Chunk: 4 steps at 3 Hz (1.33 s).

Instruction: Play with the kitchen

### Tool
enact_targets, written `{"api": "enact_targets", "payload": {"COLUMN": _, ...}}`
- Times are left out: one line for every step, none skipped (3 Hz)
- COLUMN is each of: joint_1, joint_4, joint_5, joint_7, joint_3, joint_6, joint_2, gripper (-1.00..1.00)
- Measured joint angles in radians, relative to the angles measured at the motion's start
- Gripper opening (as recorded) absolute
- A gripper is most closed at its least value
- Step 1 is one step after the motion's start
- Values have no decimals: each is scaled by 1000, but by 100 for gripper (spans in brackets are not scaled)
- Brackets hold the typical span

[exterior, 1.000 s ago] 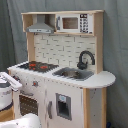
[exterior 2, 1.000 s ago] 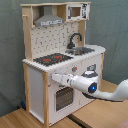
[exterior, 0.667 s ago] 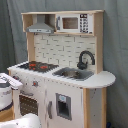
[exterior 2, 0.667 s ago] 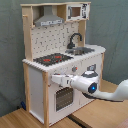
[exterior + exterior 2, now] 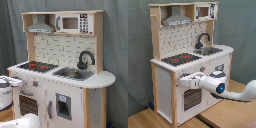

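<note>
The kitchen (image 5: 60, 75) is a tall white and light-wood toy with a black-red stovetop (image 5: 37, 65), black faucet (image 5: 85, 59), sink (image 5: 74, 73), grey hood (image 5: 41, 26) and small microwave (image 5: 75, 23). In the second exterior view the kitchen (image 5: 188, 55) stands on a wooden floor. My white arm (image 5: 220, 88) reaches in from the second exterior view's lower right. My gripper (image 5: 182, 80) is at the kitchen's front panel, just above the oven door (image 5: 190, 98) and below the stovetop (image 5: 180, 59). In the first exterior view only white parts of the arm (image 5: 6, 92) show at the left edge.
A grey curtain (image 5: 117, 50) hangs behind the kitchen. Wooden floor boards (image 5: 148, 120) lie in front of it. Another white piece of the arm (image 5: 27, 121) fills the first exterior view's bottom edge.
</note>
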Motion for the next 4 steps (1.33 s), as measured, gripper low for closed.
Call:
{"api": "enact_targets", "payload": {"joint_1": 0, "joint_4": 0, "joint_5": -1, "joint_7": -113, "joint_3": 0, "joint_6": 0, "joint_2": -1, "gripper": -100}}
{"api": "enact_targets", "payload": {"joint_1": 1, "joint_4": 0, "joint_5": -2, "joint_7": -217, "joint_3": 0, "joint_6": -1, "joint_2": -1, "gripper": -100}}
{"api": "enact_targets", "payload": {"joint_1": 1, "joint_4": 0, "joint_5": -2, "joint_7": -319, "joint_3": -1, "joint_6": -1, "joint_2": -1, "gripper": -100}}
{"api": "enact_targets", "payload": {"joint_1": 1, "joint_4": 0, "joint_5": -2, "joint_7": -324, "joint_3": -1, "joint_6": -2, "joint_2": -1, "gripper": -100}}
